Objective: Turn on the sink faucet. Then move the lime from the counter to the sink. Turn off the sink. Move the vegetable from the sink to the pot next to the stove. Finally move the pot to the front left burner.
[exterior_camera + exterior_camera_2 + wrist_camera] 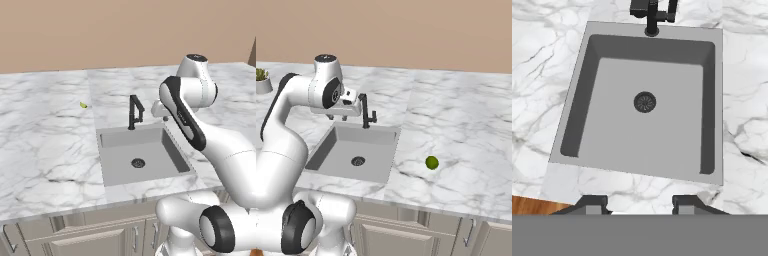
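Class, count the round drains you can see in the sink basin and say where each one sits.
1. The drain sits in the flat floor of the sink, roughly central, out in front of the faucet. Nothing lies in the basin that could hide another.

A plain tan wall (100, 35) runs along the far side, beige cabinet doors (421, 235) with slim handles sit below at the near edge, and a small potted plant (262, 80) stands far left.
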You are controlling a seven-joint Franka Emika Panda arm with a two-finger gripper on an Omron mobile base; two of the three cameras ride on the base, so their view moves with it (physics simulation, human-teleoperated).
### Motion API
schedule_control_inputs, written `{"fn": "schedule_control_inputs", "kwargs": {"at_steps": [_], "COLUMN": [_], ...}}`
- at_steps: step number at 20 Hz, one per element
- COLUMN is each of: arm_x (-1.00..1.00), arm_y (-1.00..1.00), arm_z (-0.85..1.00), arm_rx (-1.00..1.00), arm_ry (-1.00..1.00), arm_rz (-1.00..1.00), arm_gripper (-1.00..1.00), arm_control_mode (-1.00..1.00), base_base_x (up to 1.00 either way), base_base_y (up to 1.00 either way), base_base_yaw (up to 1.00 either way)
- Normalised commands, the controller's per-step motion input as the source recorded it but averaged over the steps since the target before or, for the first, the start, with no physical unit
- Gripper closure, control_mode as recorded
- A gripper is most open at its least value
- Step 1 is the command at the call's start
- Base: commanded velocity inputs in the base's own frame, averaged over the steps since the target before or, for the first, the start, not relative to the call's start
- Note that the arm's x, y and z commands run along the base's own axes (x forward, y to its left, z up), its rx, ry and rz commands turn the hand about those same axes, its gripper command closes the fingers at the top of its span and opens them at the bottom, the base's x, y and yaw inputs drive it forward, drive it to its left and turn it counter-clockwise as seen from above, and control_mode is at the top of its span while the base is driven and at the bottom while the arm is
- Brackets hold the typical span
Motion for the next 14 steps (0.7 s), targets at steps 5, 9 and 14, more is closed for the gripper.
{"fn": "schedule_control_inputs", "kwargs": {"at_steps": [5, 9, 14], "arm_x": [0.00, 0.00, 0.00], "arm_y": [0.00, 0.00, 0.00], "arm_z": [0.00, 0.00, 0.00], "arm_rx": [0.00, 0.00, 0.00], "arm_ry": [0.00, 0.00, 0.00], "arm_rz": [0.00, 0.00, 0.00], "arm_gripper": [-1.00, -1.00, -1.00], "arm_control_mode": [1.00, 1.00, 1.00], "base_base_x": [0.00, 0.00, 0.00], "base_base_y": [-0.04, -0.37, -0.41], "base_base_yaw": [0.00, 0.00, 0.01]}}
